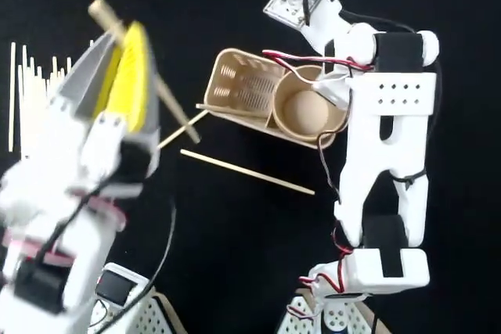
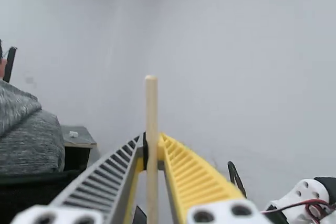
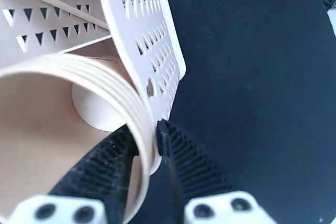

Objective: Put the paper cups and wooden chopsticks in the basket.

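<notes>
Left claw (image 2: pixel 151 140) gripped chopstick (image 2: pixel 151 98) mid-shaft, likely stiff and light | right claw (image 3: pixel 146 130) pinched paper cup (image 3: pixel 42 129) by its rim, likely crushable, basket (image 3: pixel 137 35) wall alongside.

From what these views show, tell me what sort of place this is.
Probably a robotics lab or test bench: wired white robot arms at a black-covered table, a plain wall behind, and staged props: a basket, paper cups and a loose chopstick.
</notes>
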`<state>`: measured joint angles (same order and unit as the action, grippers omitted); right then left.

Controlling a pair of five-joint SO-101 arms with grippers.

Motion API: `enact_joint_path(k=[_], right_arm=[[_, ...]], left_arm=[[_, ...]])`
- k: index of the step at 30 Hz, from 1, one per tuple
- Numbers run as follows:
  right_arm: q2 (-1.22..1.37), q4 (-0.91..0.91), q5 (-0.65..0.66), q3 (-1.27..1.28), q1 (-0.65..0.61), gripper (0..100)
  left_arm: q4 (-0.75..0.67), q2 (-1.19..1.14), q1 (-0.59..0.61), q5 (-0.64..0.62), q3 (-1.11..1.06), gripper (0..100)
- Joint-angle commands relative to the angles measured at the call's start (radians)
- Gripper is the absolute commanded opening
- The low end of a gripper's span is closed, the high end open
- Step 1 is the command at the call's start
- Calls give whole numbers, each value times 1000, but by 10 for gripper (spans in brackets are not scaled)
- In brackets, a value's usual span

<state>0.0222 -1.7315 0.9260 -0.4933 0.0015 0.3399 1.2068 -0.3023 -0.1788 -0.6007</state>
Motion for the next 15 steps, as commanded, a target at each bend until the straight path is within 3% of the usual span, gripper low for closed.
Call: enact_joint_path(k=[1,6,12,15], right_arm=[[-4,-37,31,-44,60,12],[-7,-37,41,-42,72,12],[-1,-35,43,-44,49,12],[-7,-35,41,-44,37,12]], left_arm=[[-71,-293,-28,-12,196,29],[-178,-560,-33,-14,272,29],[-187,-647,-93,-43,277,29],[-282,-666,-87,-40,268,29]])
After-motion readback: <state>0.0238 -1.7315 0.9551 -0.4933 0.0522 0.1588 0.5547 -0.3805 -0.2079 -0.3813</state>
